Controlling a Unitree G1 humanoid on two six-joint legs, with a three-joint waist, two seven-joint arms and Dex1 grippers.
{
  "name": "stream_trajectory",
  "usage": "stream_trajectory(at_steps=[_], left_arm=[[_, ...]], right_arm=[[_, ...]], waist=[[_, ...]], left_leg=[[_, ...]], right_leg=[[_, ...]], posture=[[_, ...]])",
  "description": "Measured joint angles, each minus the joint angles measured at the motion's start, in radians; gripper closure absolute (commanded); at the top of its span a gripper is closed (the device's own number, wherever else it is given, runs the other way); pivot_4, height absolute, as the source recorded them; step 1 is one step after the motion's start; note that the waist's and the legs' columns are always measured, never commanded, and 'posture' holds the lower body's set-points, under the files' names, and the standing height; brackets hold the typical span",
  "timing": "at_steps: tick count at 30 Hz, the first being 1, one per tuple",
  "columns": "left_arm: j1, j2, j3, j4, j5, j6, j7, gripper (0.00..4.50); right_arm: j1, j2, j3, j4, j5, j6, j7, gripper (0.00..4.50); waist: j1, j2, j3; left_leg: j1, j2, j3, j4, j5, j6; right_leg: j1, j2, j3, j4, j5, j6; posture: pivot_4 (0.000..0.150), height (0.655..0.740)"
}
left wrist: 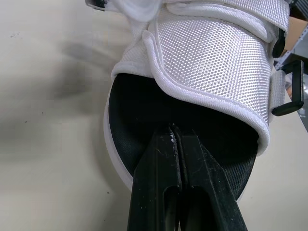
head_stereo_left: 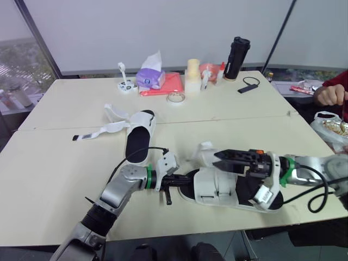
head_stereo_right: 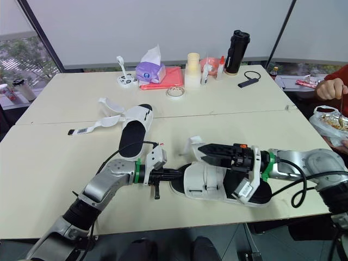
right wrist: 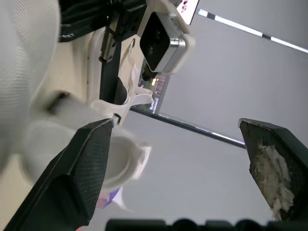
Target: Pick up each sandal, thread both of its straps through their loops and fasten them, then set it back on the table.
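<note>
- The near sandal (head_stereo_left: 215,187) lies on the cream table (head_stereo_left: 60,163) at the front edge, between the two arms. Its white mesh upper is closed over a black footbed.
- A black loop (left wrist: 288,86) stands out at the side of that upper. A loose white strap end (head_stereo_left: 204,148) curls up just behind the sandal.
- The left gripper (left wrist: 174,129) reaches in at the toe with its fingers pressed together and their tips on the black footbed, just under the edge of the upper (I cannot tell whether they nip anything).
- The right gripper (head_stereo_left: 217,159) hovers over the heel half of the same sandal and points toward the left arm. Its fingers (right wrist: 82,168) are spread wide with nothing between them.
- The second sandal (head_stereo_left: 138,133) lies farther back, left of centre on the table, with its upper thrown open. One long strap (head_stereo_left: 100,132) trails flat across the table toward the robot's left.
- Along the far edge stand a purple tissue pack (head_stereo_left: 151,76) on a red folder (head_stereo_left: 173,84), a roll of tape (head_stereo_left: 175,97) and a black tumbler (head_stereo_left: 236,57).
- At the far right a person's hand (head_stereo_left: 329,95) is held above a bag of food (head_stereo_left: 331,128).
</note>
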Motion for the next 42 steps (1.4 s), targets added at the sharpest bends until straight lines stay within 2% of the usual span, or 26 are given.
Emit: stream_trajectory(at_steps=[2, 3, 5, 6, 7, 8, 9, 10, 11, 14, 16, 20, 22, 24, 29, 40, 42], left_arm=[[-0.001, 0.004, 0.002, 0.005, 0.001, -0.001, -0.001, 4.5], [-0.001, 0.005, 0.002, 0.011, 0.001, -0.002, -0.001, 4.5], [-0.003, 0.007, 0.002, 0.018, 0.003, -0.005, 0.0, 4.5], [-0.002, 0.008, 0.002, 0.02, 0.005, -0.007, 0.001, 4.5], [-0.003, 0.008, 0.0, 0.023, 0.008, -0.007, 0.001, 4.5], [-0.003, 0.008, -0.001, 0.023, 0.009, -0.008, 0.001, 4.5], [-0.003, 0.009, 0.001, 0.024, 0.01, -0.009, -0.001, 4.5], [-0.003, 0.009, 0.001, 0.024, 0.01, -0.009, -0.002, 4.5], [-0.003, 0.01, 0.001, 0.028, 0.012, -0.01, -0.002, 4.5], [-0.004, 0.003, -0.001, 0.031, 0.019, -0.015, -0.002, 4.5], [-0.003, -0.005, -0.002, 0.033, 0.02, -0.022, 0.001, 4.5], [0.001, -0.011, -0.002, 0.029, 0.021, -0.026, 0.009, 4.5], [0.007, -0.01, 0.001, 0.018, 0.021, -0.027, 0.012, 4.5], [0.011, -0.011, 0.001, 0.011, 0.021, -0.027, 0.015, 4.5], [0.019, -0.012, 0.001, -0.001, 0.021, -0.027, 0.02, 4.5], [0.027, -0.009, 0.0, -0.003, 0.023, -0.042, 0.035, 4.5], [0.028, -0.009, -0.001, -0.002, 0.024, -0.047, 0.036, 4.5]], right_arm=[[0.046, 0.001, -0.006, 0.032, 0.121, 0.038, 0.084, 0.05], [0.056, 0.012, 0.002, 0.069, 0.268, 0.105, 0.191, 0.05], [0.057, 0.064, -0.005, 0.113, 0.678, 0.374, 0.49, 0.05], [0.056, 0.094, -0.019, 0.08, 0.928, 0.582, 0.658, 0.05], [0.051, 0.111, -0.043, 0.055, 1.113, 0.751, 0.771, 0.05], [0.039, 0.116, -0.069, 0.021, 1.288, 0.926, 0.872, 0.05], [0.01, 0.119, -0.111, -0.023, 1.524, 1.17, 0.978, 0.05], [-0.008, 0.119, -0.133, -0.04, 1.622, 1.28, 1.016, 0.05], [-0.057, 0.124, -0.178, -0.067, 1.827, 1.505, 1.062, 0.05], [-0.153, 0.153, -0.258, -0.081, 2.107, 1.851, 1.065, 0.05], [-0.196, 0.167, -0.283, -0.061, 2.222, 2.026, 1.04, 0.05], [-0.326, 0.219, -0.299, 0.12, 2.457, 2.428, 0.927, 0.05], [-0.37, 0.265, -0.323, 0.205, 2.531, 2.538, 0.863, 0.05], [-0.394, 0.326, -0.343, 0.299, 2.581, 2.609, 0.779, 0.05], [-0.401, 0.403, -0.373, 0.39, 2.609, 2.689, 0.64, 0.05], [-0.474, 0.545, -0.465, 0.496, 2.633, 2.701, 0.509, 0.05], [-0.499, 0.571, -0.48, 0.525, 2.616, 2.688, 0.499, 0.57]], waist=[[-0.002, 0.0, 0.0], [-0.005, -0.002, 0.001], [-0.013, -0.003, 0.002], [-0.016, -0.004, 0.003], [-0.018, -0.005, 0.003], [-0.018, -0.004, 0.003], [-0.02, -0.004, 0.002], [-0.02, -0.003, 0.002], [-0.021, -0.002, 0.002], [-0.017, -0.002, 0.001], [-0.007, -0.002, 0.001], [0.001, -0.002, 0.001], [0.001, -0.001, 0.0], [0.002, -0.001, 0.0], [0.002, -0.001, 0.0], [-0.002, -0.001, 0.0], [-0.001, -0.001, 0.0]], left_leg=[[0.005, 0.0, 0.0, 0.0, 0.0, 0.0], [0.011, 0.0, 0.002, -0.002, -0.001, 0.001], [0.019, 0.001, 0.001, -0.001, -0.002, 0.003], [0.026, 0.002, -0.002, -0.002, -0.002, 0.004], [0.029, 0.003, -0.004, -0.002, -0.003, 0.005], [0.03, 0.003, -0.004, -0.002, -0.003, 0.005], [0.03, 0.005, -0.005, -0.002, -0.003, 0.006], [0.029, 0.005, -0.006, -0.002, -0.003, 0.006], [0.029, 0.006, -0.006, -0.002, -0.003, 0.006], [0.027, 0.006, -0.006, -0.003, -0.003, 0.006], [0.026, 0.006, -0.006, -0.003, -0.003, 0.006], [0.021, 0.006, -0.004, -0.003, -0.003, 0.006], [0.012, 0.007, -0.004, -0.002, -0.003, 0.006], [0.009, 0.006, -0.004, -0.001, -0.003, 0.006], [0.007, 0.005, -0.003, -0.002, -0.003, 0.006], [0.008, 0.002, -0.003, -0.002, -0.003, 0.006], [0.008, 0.002, -0.003, -0.002, -0.003, 0.006]], right_leg=[[0.005, 0.0, 0.0, -0.001, 0.0, 0.0], [0.01, 0.0, 0.001, -0.002, 0.0, 0.0], [0.021, 0.0, 0.002, -0.003, -0.002, -0.004], [0.027, 0.0, 0.002, -0.004, -0.002, -0.004], [0.032, 0.0, 0.002, -0.005, -0.002, -0.004], [0.034, -0.001, 0.001, -0.005, -0.002, -0.003], [0.033, -0.001, 0.0, -0.005, -0.002, -0.003], [0.032, -0.001, 0.0, -0.005, -0.002, -0.003], [0.031, -0.002, 0.0, -0.005, -0.002, -0.003], [0.029, -0.002, -0.001, -0.005, -0.002, -0.003], [0.027, -0.003, -0.001, -0.006, -0.002, -0.004], [0.022, -0.004, 0.0, -0.006, -0.003, -0.006], [0.014, -0.004, 0.0, -0.005, -0.003, -0.005], [0.01, -0.002, 0.001, -0.003, -0.001, -0.002], [0.008, -0.002, -0.001, -0.003, 0.0, -0.001], [0.009, 0.0, -0.001, -0.003, -0.001, -0.001], [0.009, 0.0, -0.001, -0.003, -0.001, -0.001]], posture=[[0.15, 0.74], [0.15, 0.74], [0.15, 0.74], [0.15, 0.74], [0.15, 0.74], [0.15, 0.74], [0.15, 0.74], [0.15, 0.74], [0.15, 0.74], [0.15, 0.74], [0.15, 0.74], [0.15, 0.74], [0.15, 0.74], [0.15, 0.74], [0.15, 0.74], [0.15, 0.74], [0.15, 0.74]])
